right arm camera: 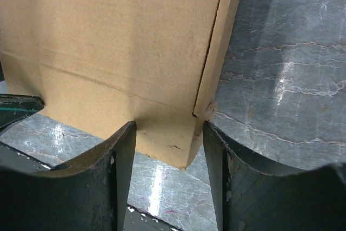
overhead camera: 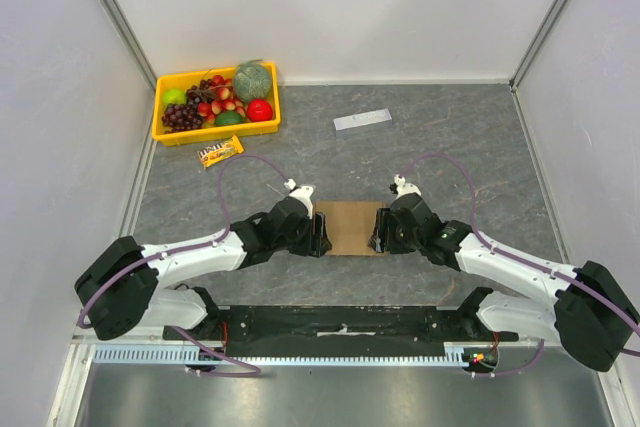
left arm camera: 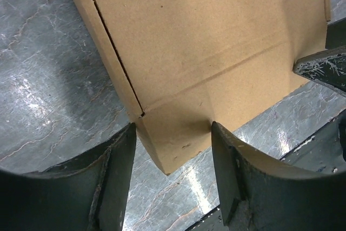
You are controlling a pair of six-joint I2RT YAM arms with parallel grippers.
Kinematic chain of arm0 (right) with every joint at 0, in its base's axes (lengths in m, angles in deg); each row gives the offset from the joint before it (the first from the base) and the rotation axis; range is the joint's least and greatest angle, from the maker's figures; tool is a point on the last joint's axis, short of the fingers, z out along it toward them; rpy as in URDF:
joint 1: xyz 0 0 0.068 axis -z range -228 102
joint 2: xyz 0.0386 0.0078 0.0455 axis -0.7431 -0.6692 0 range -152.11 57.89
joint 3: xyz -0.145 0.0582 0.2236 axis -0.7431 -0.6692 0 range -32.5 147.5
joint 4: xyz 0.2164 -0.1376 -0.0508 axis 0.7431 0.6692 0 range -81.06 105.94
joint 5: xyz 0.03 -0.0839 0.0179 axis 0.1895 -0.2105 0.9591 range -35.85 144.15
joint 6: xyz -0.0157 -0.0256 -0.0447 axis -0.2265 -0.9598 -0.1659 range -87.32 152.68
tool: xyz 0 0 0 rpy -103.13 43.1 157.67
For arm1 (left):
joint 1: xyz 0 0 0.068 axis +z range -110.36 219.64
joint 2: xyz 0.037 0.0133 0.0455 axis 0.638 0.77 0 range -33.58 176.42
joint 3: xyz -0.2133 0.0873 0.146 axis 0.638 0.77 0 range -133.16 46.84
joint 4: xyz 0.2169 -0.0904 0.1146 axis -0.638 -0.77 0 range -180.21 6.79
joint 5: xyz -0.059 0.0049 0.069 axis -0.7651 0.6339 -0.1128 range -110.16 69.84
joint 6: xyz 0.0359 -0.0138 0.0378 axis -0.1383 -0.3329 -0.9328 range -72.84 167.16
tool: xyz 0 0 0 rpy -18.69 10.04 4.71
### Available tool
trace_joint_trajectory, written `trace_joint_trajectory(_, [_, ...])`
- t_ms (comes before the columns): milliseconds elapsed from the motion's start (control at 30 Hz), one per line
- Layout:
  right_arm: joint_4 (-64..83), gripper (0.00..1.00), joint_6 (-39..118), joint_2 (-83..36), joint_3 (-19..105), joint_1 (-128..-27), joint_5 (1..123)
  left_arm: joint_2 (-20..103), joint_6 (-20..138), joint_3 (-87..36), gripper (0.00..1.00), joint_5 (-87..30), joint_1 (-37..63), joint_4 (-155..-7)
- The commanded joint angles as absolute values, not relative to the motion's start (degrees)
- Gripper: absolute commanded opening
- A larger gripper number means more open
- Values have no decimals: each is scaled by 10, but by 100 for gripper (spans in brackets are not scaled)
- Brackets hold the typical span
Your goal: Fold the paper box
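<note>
1. Box, seen from the top camera, lies flat on the tabletop between the two arms. The left pincer is at the box's left edge and the right pincer at its right edge. Far beyond the box to the left sits a yellow tray of fruit. A snack bar lies just on the box's side of the tray. A pale strip lies beyond the box, well apart.
2. Left wrist view: a corner flap of the box sits between the left pincer's fingers, which stand apart. Each inner edge meets the cardboard. I cannot tell whether they squeeze the flap or only straddle it.
3. Right wrist view: the box's other corner flap sits between the right pincer's parted fingers, both touching cardboard. I cannot tell whether they are grasping it.
</note>
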State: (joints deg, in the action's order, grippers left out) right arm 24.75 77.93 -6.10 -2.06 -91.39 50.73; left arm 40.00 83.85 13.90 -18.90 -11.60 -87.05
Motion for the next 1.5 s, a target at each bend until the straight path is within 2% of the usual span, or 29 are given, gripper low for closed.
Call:
trace_joint_trajectory(0, [223, 59, 786, -62, -22, -916, 516, 405, 852, 117, 63, -199, -119, -843])
trace_joint_trajectory(500, [220, 56, 786, -65, -23, -916, 516, 410, 851, 119, 58, -198, -120, -843])
trace_joint_trajectory(933, [219, 51, 793, -65, -21, -916, 524, 409, 850, 118, 57, -197, -119, -844])
trace_joint_trajectory(1067, [219, 47, 795, -65, -18, -916, 527, 410, 850, 116, 57, -198, -119, -843])
trace_joint_trajectory(1300, [218, 47, 798, -64, -21, -916, 524, 414, 848, 115, 57, -198, -120, -843])
trace_joint_trajectory(1467, [235, 52, 787, -67, -18, -917, 499, 417, 842, 118, 57, -191, -120, -848])
